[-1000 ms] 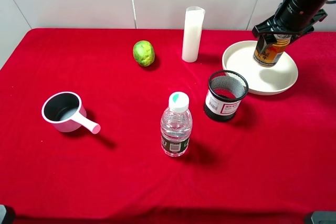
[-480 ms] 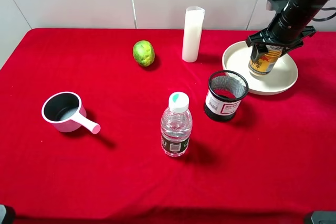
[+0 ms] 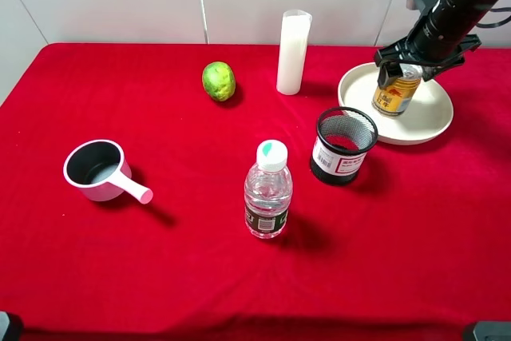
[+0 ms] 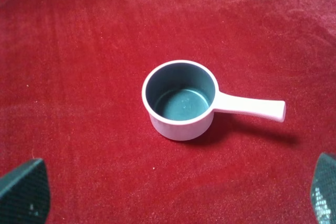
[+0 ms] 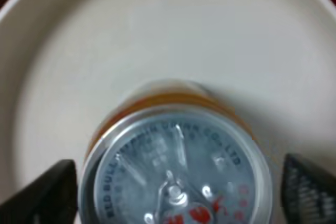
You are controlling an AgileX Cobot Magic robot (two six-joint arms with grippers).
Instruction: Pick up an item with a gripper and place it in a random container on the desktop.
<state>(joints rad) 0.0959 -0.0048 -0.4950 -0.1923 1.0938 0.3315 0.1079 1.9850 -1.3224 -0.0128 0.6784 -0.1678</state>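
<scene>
The item, a small orange-gold can (image 3: pixel 394 93) with a silver pull-tab top (image 5: pixel 176 166), stands upright in the container, a wide cream-white plate (image 3: pixel 431 121) at the back right of the red desktop (image 3: pixel 160 261). My right gripper (image 3: pixel 409 67) hangs over the can's top, open. In the right wrist view its fingers (image 5: pixel 47 192) stand either side of the can with a gap on each side, above the plate (image 5: pixel 157 35). My left gripper (image 4: pixel 174 192) is open, short of the pink-handled saucepan (image 4: pixel 181 99), and only its fingertips show.
A black mesh cup (image 3: pixel 343 146) stands just in front of the plate. A water bottle (image 3: pixel 268 190) is at centre, a tall white cylinder (image 3: pixel 293 52) and a green lime (image 3: pixel 219 81) at the back, and the saucepan (image 3: pixel 100 169) at the left.
My right gripper brought the can down and a little left into the plate, then opened. The can now stands free on the plate.
</scene>
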